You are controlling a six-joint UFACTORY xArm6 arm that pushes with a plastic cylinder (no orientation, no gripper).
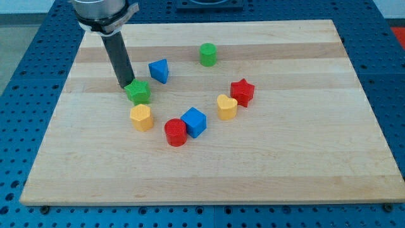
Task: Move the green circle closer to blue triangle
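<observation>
The green circle (207, 54) is a short green cylinder near the view's top centre of the wooden board (304, 158). The blue triangle (159, 70) lies to its lower left, a clear gap apart. My tip (126, 86) stands left of and slightly below the blue triangle, right against the upper left edge of a green star (138, 92). The rod rises from the tip toward the view's top left.
A yellow block (142, 117) sits just below the green star. A red cylinder (176, 132), a blue cube (194, 121), a yellow heart (226, 106) and a red star (242, 92) curve across the board's middle.
</observation>
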